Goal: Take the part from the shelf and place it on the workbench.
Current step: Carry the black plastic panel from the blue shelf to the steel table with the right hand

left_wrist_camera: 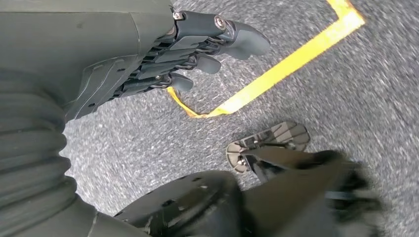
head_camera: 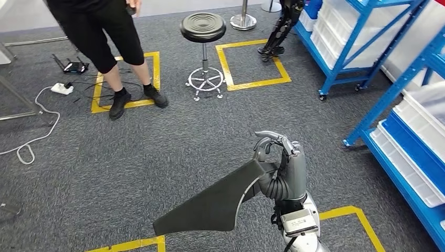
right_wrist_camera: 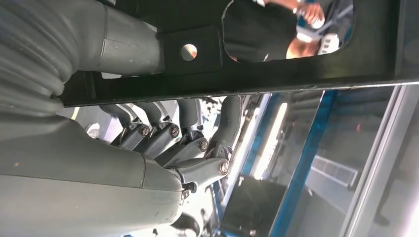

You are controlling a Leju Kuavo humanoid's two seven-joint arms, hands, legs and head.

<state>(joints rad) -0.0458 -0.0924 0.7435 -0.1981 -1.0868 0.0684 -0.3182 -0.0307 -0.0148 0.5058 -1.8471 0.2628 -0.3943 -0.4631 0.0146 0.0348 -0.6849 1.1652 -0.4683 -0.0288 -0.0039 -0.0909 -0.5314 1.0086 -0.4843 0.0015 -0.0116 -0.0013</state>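
Carrying the part (head_camera: 218,202) in my right hand (head_camera: 281,163), fingers curled around its narrow end; pick from the shelf (head_camera: 404,131) looks done, shelf sits off to the hand's right; placing is left, no workbench visible yet, so I judge roughly halfway. Part is a flat dark-grey panel, wedge-shaped, widening away from the hand toward my left, one curved cutout edge near the grip; it hangs clear above the carpet. Left hand (left_wrist_camera: 197,49) holds nothing, fingers loosely apart, pointing at the floor.
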